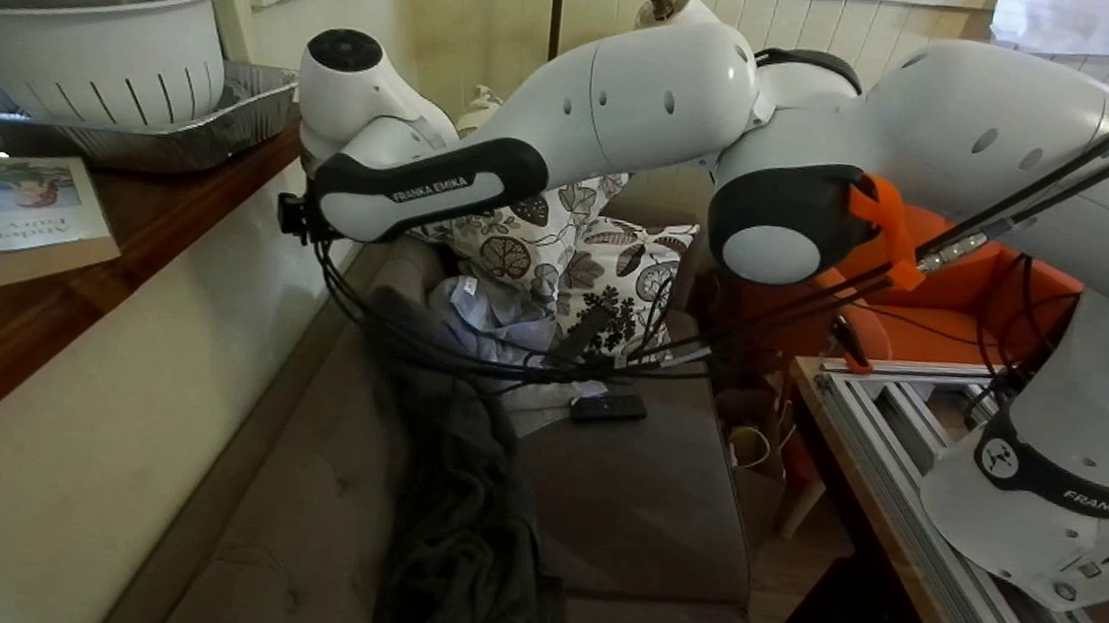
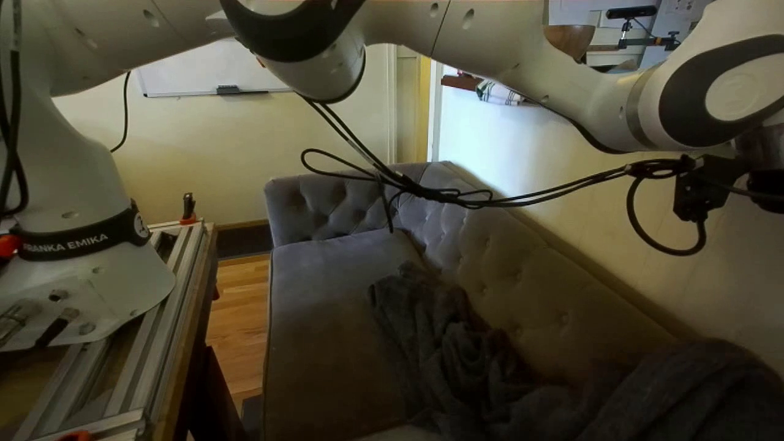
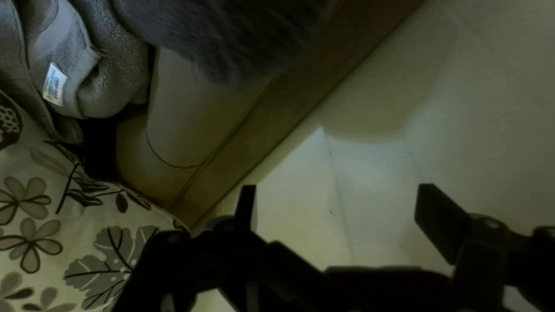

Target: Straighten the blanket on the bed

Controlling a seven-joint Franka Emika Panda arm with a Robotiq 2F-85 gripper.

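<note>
dark grey soft-fabric blanket [image 1: 466, 545]: wrinkled, bunched lengthwise
tufted grey-brown upholstered sofa [image 2: 327, 318]: seat's front edge exposed
black two-fingered tool [image 3: 336, 193]: jaws wide apart

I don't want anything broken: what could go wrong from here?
Slack cables below the arm might snag the pillows. In the wrist view, the open hand faces the wall; lowering it here could scrape that wall or miss the blanket. The black device near the blanket might get swept off the sofa.
</note>
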